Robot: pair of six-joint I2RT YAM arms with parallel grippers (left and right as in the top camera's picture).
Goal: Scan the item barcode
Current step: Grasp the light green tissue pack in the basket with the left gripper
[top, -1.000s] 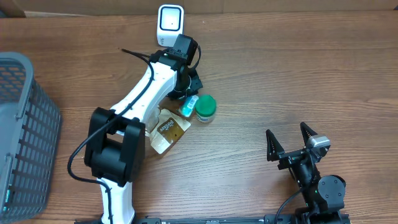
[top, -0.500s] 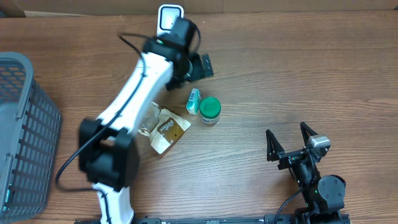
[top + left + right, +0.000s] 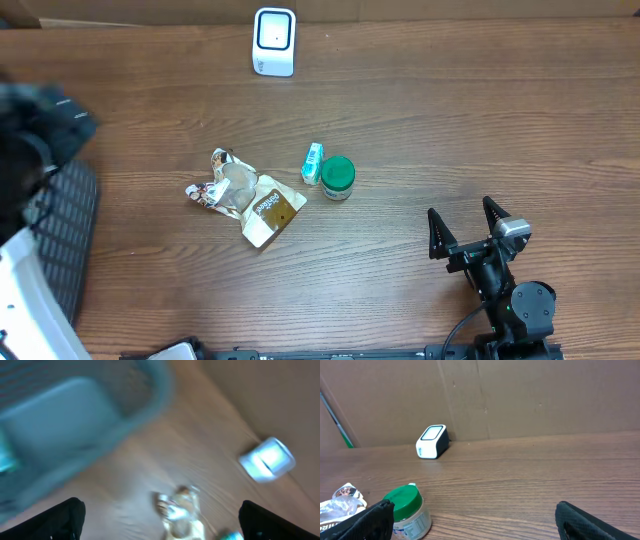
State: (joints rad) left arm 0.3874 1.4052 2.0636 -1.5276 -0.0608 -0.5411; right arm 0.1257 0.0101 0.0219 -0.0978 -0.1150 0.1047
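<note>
Risk: left gripper [image 3: 167,522] is showing blurred near the basket [image 3: 70,240], well apart from the goods. A hasty reach is likely to be knocking the jar [image 3: 338,177] or tube [image 3: 313,162] aside, or presenting a barcode face-down.
Left jaws: standing wide apart, holding nothing.
Right gripper [image 3: 463,222]: jaws standing wide apart, touching nothing.
Jar, tube, pouch [image 3: 268,212], wrapper [image 3: 215,185]: lying mid-table, unheld, well apart from the scanner [image 3: 274,41].
</note>
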